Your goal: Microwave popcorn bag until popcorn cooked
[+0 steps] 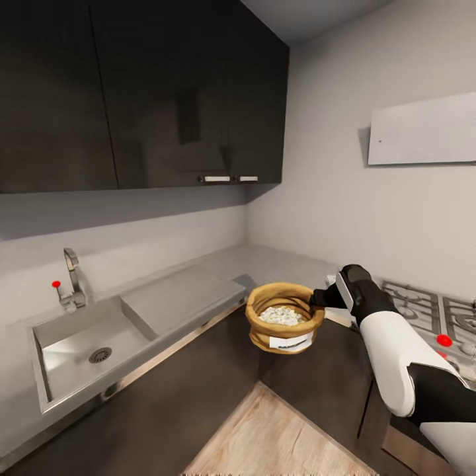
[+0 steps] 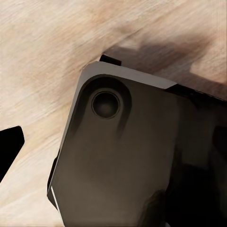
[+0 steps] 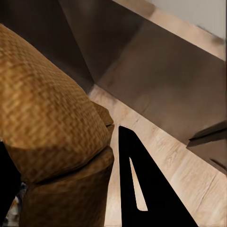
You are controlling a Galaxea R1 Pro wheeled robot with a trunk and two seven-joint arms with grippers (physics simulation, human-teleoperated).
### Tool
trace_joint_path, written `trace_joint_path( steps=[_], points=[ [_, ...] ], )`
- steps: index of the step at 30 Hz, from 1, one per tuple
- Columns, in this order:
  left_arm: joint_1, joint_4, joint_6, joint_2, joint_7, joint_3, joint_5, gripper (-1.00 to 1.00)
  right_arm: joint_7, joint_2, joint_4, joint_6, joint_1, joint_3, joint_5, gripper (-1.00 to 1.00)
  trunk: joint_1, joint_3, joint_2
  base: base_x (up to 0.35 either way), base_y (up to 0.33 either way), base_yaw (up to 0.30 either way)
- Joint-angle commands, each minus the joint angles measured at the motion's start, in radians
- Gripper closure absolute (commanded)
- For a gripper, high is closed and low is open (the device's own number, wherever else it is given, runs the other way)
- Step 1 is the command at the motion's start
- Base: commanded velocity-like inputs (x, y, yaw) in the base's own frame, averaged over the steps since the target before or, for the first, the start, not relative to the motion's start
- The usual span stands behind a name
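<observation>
The white label (image 1: pixel 291 341) on the popcorn bag (image 1: pixel 284 317) bears dark lettering too blurred to read.

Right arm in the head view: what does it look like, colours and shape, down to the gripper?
The right arm has a smooth, rounded white forearm shell with a black section nearer the elbow. Its wrist is black and bulbous, bearing a pale grey panel. The right gripper is black; in the wrist view a finger is a flat dark wedge with a slot.

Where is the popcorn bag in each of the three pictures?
Head view: the popcorn bag is low and right of centre, held off the counter by the right gripper.
Left wrist view: the bag is not in this picture.
Right wrist view: the bag covers the left side, beside a dark finger.
Shared landmark: the light wood floor, seen in all three.
</observation>
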Motion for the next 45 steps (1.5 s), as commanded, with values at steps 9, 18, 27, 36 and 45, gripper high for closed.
trace_joint_path(
  steps=[9,18,27,36,45],
  points=[
    [0.0,-0.001,-0.002,-0.001,0.003,0.002,0.003,-1.0,0.008,0.0,-0.001,0.004,-0.001,-0.004,0.01,1.0,0.0,-0.001,-0.001,-0.342,0.0,0.0],
    [0.0,-0.001,-0.002,0.0,0.003,0.002,0.003,-1.0,0.007,0.0,-0.001,0.009,-0.001,-0.004,0.007,1.0,0.0,-0.004,-0.001,-0.346,0.0,0.0],
    [0.0,-0.001,-0.002,0.0,0.003,0.001,0.003,-1.0,0.005,-0.002,0.001,0.004,-0.001,-0.004,0.002,1.0,0.0,-0.018,-0.001,-0.346,0.0,0.0],
    [0.0,-0.001,-0.002,0.0,0.003,0.001,0.003,-1.0,0.003,-0.001,0.002,0.01,-0.001,-0.004,0.001,1.0,0.0,-0.032,-0.001,-0.346,0.0,0.0],
    [0.0,-0.001,-0.002,0.0,0.003,0.001,0.003,-1.0,0.005,-0.01,0.018,0.009,-0.001,-0.004,0.001,1.0,0.0,-0.036,-0.001,-0.345,0.0,0.0]
  ],
)
